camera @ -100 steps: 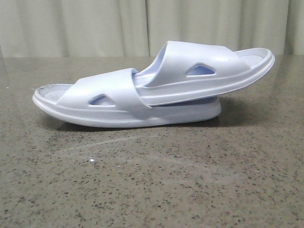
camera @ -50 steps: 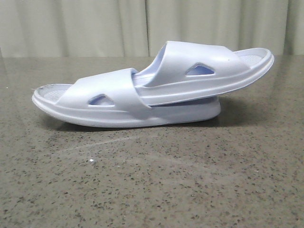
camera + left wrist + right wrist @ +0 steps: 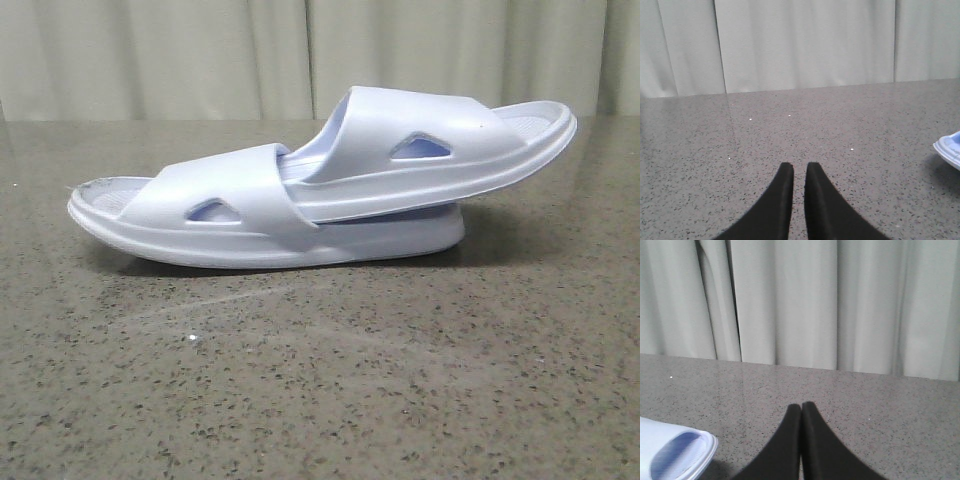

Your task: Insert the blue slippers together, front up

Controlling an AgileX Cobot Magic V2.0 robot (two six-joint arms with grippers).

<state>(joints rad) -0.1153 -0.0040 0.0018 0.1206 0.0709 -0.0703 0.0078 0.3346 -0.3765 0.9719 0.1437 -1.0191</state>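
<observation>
The two blue slippers lie across the middle of the table in the front view, pale blue-white and side-on. The lower slipper (image 3: 230,205) rests flat. The upper slipper (image 3: 430,135) has one end pushed under the lower one's wide strap, and its other end rises to the right. Neither gripper shows in the front view. In the left wrist view my left gripper (image 3: 799,167) hovers over bare table, its black fingers together but for a thin slit, with a slipper tip (image 3: 949,150) off to one side. My right gripper (image 3: 801,407) is shut on nothing, near a slipper end (image 3: 675,452).
The speckled grey stone table (image 3: 320,380) stretches wide in front of the slippers. A pale pleated curtain (image 3: 200,50) hangs right behind the table's far edge.
</observation>
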